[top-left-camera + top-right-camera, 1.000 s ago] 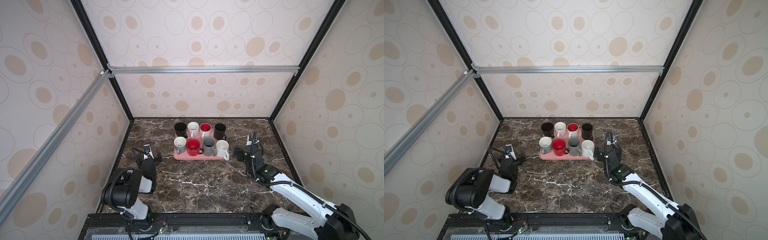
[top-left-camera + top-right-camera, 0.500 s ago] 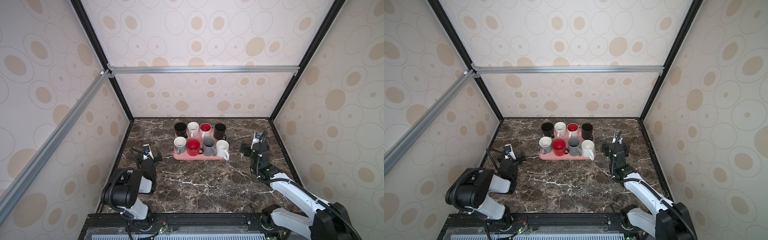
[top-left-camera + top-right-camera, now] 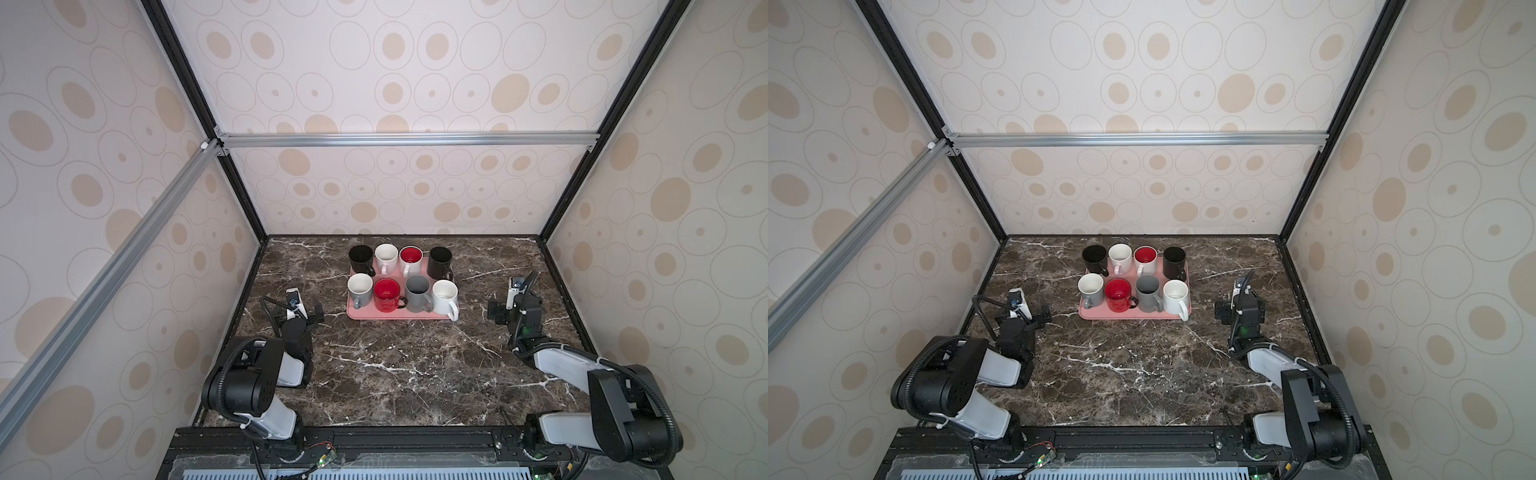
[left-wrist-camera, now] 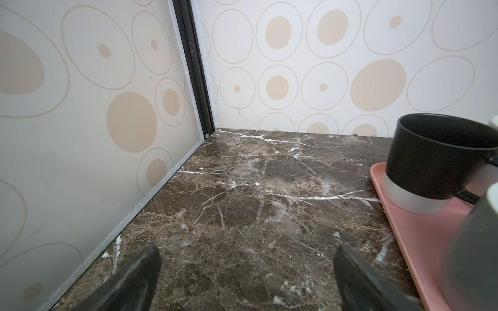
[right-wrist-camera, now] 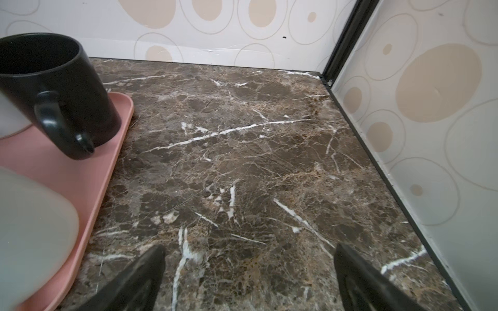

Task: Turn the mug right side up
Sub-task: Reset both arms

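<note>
While both sets of fingers (image 4: 134, 277) are standing spread wide and gripping nothing, the left gripper (image 4: 246, 258) and right gripper (image 5: 250, 255) are sitting low over the bare dark brown marble tabletop (image 3: 395, 374). In both top views they are left and right of frame centre, clear of the pink rectangular plastic tray (image 3: 399, 316).

The tray is sitting at frame centre, carrying eight ceramic mugs (image 3: 1120, 257) in two tight rows of four. Every interior showing is looking empty.

Task mug: seven are showing open mouths. The all-red ceramic mug with black handle (image 3: 386, 294), lower row, second from left, is showing an open mouth too, so I'm calling it upright.

Risks:
- Jaws this wide going into that row are likely clipping the neighbouring grey ceramic mug (image 3: 417, 299).
- The white ceramic mug (image 3: 444, 297) seems to be poking its handle past the tray's lower-right corner, inviting a snag.
- A side push is probably sliding the tray on polished stone.
</note>
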`<control>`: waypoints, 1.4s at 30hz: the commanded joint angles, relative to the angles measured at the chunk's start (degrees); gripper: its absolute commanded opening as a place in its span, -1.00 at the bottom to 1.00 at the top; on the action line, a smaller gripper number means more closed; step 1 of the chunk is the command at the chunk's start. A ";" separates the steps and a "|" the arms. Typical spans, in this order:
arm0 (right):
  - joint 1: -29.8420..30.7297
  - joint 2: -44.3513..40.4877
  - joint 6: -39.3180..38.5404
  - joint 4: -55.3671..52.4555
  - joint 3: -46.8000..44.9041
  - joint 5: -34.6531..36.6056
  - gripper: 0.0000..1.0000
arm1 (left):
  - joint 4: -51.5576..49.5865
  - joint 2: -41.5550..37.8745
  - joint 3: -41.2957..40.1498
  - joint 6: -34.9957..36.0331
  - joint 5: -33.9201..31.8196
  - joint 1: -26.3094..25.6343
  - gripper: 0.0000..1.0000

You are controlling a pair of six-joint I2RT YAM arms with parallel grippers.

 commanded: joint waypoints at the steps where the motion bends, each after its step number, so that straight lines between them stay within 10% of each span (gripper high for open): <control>1: -0.71 1.13 -2.25 1.20 2.46 -5.97 0.99 | 2.53 0.24 -0.01 -0.05 0.18 0.37 0.99; 7: -0.86 15.03 -1.68 35.35 -9.04 -3.25 0.97 | 2.44 0.25 0.07 -0.07 0.18 0.41 0.99; 9: -1.57 10.70 0.66 17.00 -3.89 -2.84 0.97 | 2.16 0.39 0.25 -0.05 0.22 0.41 0.99; 42: -2.64 12.25 1.08 16.67 -2.11 -3.63 0.99 | 2.29 0.33 0.16 0.39 1.24 0.31 0.99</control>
